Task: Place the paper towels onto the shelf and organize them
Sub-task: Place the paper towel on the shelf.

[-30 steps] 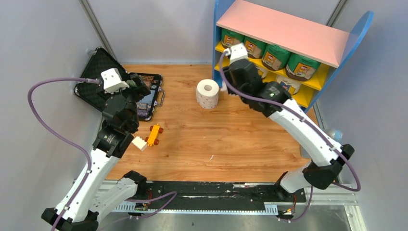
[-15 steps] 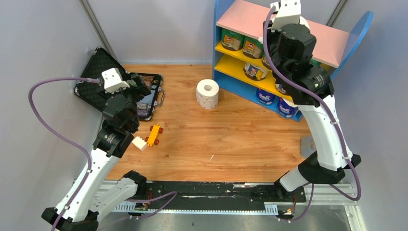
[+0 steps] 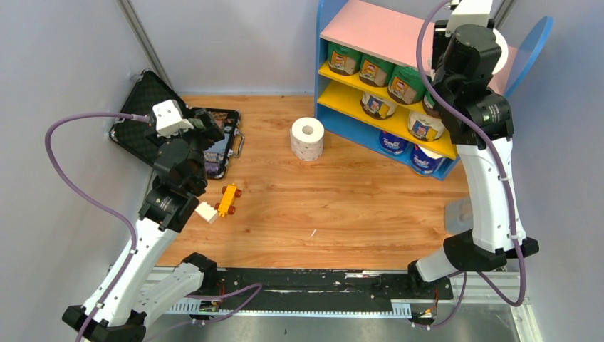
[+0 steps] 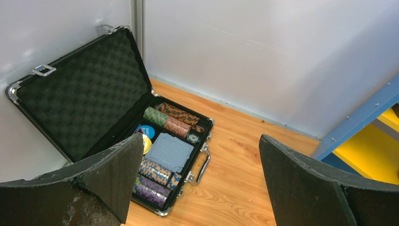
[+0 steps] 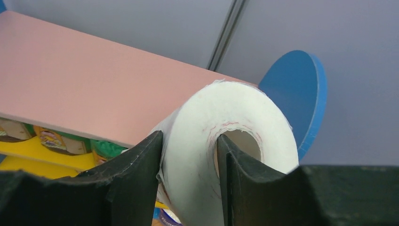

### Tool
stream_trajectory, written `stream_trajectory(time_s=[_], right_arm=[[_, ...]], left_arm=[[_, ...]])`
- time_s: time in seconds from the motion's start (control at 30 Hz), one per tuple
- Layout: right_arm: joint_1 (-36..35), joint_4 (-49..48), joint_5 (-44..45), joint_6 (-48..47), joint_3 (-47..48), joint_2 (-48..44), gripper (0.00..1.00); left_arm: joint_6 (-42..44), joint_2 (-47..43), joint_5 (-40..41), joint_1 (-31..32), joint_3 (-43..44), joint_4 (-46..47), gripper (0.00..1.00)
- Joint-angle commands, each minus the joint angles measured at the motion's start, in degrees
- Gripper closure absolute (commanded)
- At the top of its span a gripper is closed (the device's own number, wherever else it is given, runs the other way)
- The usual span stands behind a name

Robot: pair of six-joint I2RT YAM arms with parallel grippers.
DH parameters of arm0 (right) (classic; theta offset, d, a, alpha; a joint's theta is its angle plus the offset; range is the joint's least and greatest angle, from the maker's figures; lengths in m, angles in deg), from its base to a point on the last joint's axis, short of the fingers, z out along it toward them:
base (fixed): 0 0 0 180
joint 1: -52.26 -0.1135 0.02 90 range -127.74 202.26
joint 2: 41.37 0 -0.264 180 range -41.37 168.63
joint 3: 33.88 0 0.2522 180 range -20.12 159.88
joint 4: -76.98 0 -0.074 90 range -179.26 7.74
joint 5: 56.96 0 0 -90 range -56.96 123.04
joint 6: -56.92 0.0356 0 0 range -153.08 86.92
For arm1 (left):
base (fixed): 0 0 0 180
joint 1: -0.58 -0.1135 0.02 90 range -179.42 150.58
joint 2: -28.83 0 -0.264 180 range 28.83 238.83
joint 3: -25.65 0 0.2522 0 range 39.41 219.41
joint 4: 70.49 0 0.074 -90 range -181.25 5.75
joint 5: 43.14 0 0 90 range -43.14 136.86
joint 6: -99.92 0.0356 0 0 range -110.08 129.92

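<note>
My right gripper [image 5: 189,141] is shut on a bare white paper towel roll [image 5: 235,113], one finger inside its core and the other on its outer wall. It holds the roll above the right end of the shelf's pink top board [image 5: 84,70], next to the blue side panel [image 5: 301,89]. In the top view the roll [image 3: 501,47] peeks out behind that arm. Another white dotted roll [image 3: 307,139] stands on the floor. Green rolls [image 3: 374,70], cream rolls [image 3: 377,105] and blue rolls [image 3: 393,142] fill the shelf [image 3: 384,32]. My left gripper [image 4: 201,141] hangs open and empty.
An open black case [image 4: 80,94] with chips and cards lies at the left wall, under my left gripper [image 3: 206,128]. An orange toy car [image 3: 228,199] and a small white block [image 3: 207,211] sit on the wooden floor. Grey walls close in on all sides.
The right arm has swung up and to the right, from in front of the shelf's boards to above the pink top board's right end. The left arm has stayed put.
</note>
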Motion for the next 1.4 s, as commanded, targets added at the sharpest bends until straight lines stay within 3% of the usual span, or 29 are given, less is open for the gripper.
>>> stream_trajectory(time_s=[0.0,0.37,1.1,1.37], right_arm=[[4.48,-4.94,-0.54,0.17,-0.42,-1.14,0.56],[14.62,-5.10,-7.53,2.27,0.70,4.33,0.58],[22.40,-11.98,-7.94,-1.50,7.30,14.62,0.58],[24.45,-14.68,-8.46,-1.93,8.66,16.86,0.51]], left_arm=[[-0.71,-0.09,0.01,-0.38,-0.19,1.99,0.00],[-0.39,0.64,0.23,-0.39,-0.43,2.32,0.00],[1.26,3.12,1.19,-0.39,-0.99,3.37,0.00],[1.56,3.89,1.20,-0.38,-1.09,3.63,0.00]])
